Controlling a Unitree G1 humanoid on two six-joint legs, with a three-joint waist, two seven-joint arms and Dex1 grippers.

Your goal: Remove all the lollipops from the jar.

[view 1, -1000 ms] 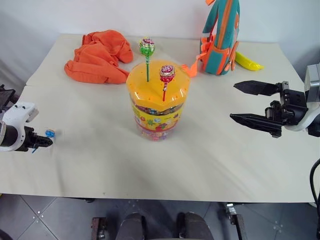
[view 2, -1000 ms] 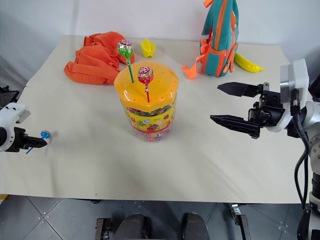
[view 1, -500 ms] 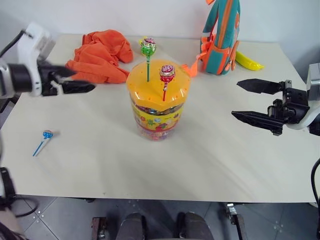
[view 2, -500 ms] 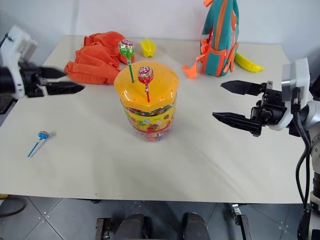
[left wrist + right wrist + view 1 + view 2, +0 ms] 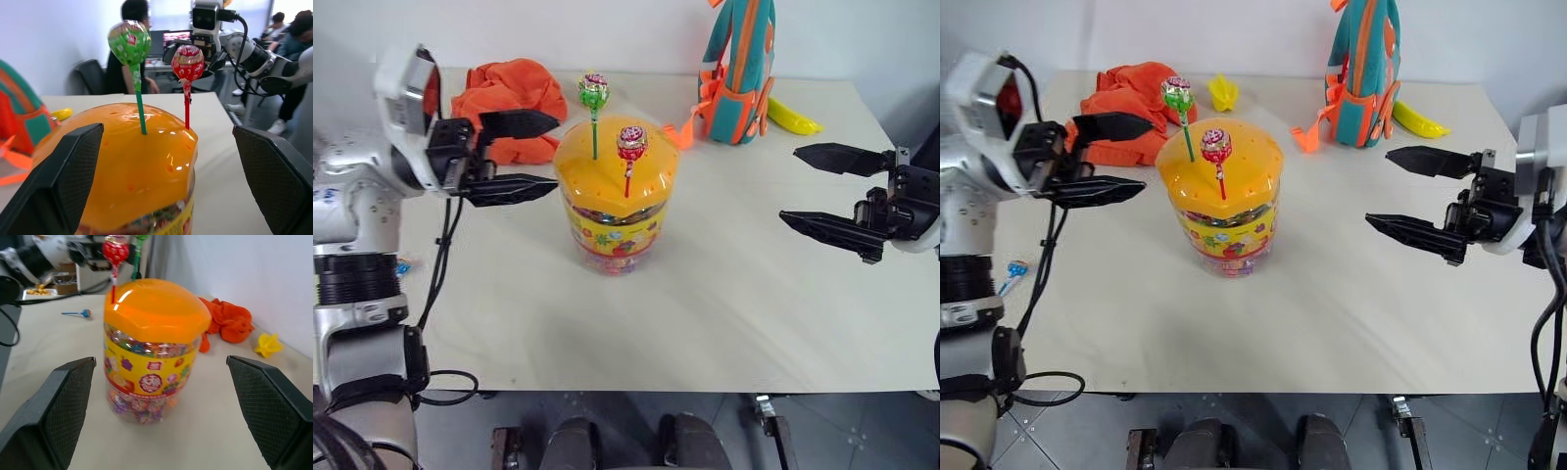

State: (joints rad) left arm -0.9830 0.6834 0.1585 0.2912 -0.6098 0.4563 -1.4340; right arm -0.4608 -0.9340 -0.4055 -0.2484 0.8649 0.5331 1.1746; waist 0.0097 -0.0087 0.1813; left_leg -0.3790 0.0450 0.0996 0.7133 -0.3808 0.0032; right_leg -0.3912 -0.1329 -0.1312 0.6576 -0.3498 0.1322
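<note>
The jar (image 5: pixel 613 220), a clear tub with a printed label and an orange lid (image 5: pixel 615 166), stands mid-table. Two lollipops stick up from the lid: one in a green wrapper on a green stick (image 5: pixel 593 92) and one in a red wrapper on a red stick (image 5: pixel 630 141). A third lollipop on a blue stick (image 5: pixel 1012 270) lies on the table at the left, partly behind my left arm. My left gripper (image 5: pixel 554 152) is open, level with the lid and just left of it, holding nothing. My right gripper (image 5: pixel 789 184) hangs open and empty well to the right of the jar.
A crumpled orange cloth (image 5: pixel 504 96) lies at the back left. A teal-and-orange backpack (image 5: pixel 740 59) stands at the back right with a yellow banana-shaped thing (image 5: pixel 793 117) beside it. A small yellow thing (image 5: pixel 1222 91) sits behind the jar.
My left gripper let go of the blue-stick lollipop at the table's left, opened, then rose and swung right to beside the jar's lid. The right gripper stayed put.
</note>
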